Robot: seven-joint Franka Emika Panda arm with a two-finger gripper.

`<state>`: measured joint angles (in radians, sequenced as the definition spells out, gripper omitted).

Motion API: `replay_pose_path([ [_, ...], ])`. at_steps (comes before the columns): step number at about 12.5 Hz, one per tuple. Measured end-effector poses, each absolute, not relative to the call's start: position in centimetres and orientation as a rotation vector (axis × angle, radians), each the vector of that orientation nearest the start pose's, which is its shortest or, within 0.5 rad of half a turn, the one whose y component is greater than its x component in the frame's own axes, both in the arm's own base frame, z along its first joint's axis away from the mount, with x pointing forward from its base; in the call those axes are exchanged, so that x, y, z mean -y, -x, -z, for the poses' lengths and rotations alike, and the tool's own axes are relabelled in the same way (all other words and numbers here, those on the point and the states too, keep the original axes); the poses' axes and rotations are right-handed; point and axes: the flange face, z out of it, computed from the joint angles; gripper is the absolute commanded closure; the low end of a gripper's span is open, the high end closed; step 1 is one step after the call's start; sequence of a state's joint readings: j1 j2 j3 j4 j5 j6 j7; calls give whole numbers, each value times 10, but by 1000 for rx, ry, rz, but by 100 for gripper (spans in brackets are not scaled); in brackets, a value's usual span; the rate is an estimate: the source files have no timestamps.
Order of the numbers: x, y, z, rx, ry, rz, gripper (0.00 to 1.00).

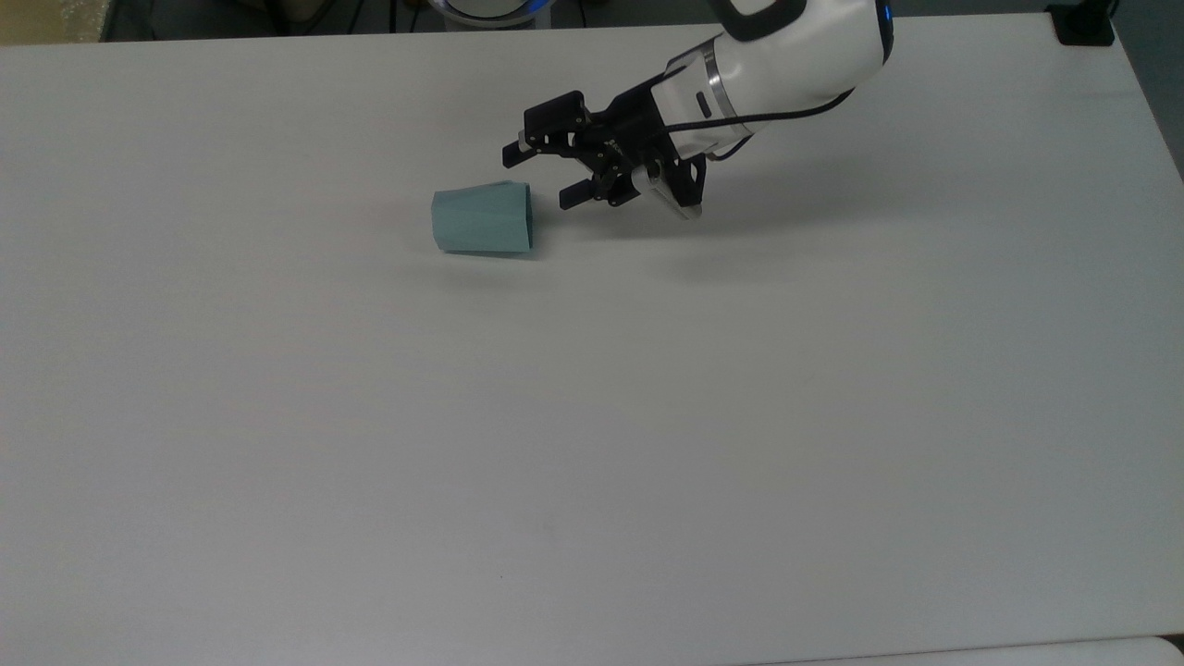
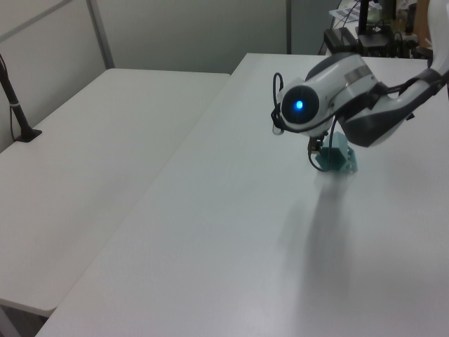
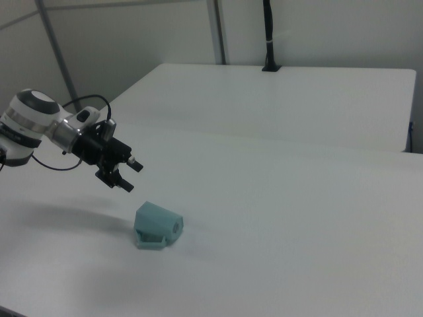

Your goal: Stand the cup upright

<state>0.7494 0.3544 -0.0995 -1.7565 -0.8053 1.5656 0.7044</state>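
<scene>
Cup [image 1: 482, 218] lies on its side on the white tabletop [image 1: 592, 416], upper centre of the top view, wide rim toward the top view's right, narrow base toward its left; in the right view the angular handle rests against the tabletop. Gripper [image 1: 541, 172] tilted a little past halfway toward horizontal, just right of the rim in the top view, fingers [image 1: 573, 195] spread apart, holding nothing, not touching the cup.
</scene>
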Motion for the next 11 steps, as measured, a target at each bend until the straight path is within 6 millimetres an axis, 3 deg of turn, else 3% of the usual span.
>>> replay_pose_path([
  [5,-286,-505,-305,-175,-2047,-113,2],
  [8,-278,-502,-292,-184,-2019,-104,10],
  [11,-266,-509,-280,-187,-2000,-94,11],
])
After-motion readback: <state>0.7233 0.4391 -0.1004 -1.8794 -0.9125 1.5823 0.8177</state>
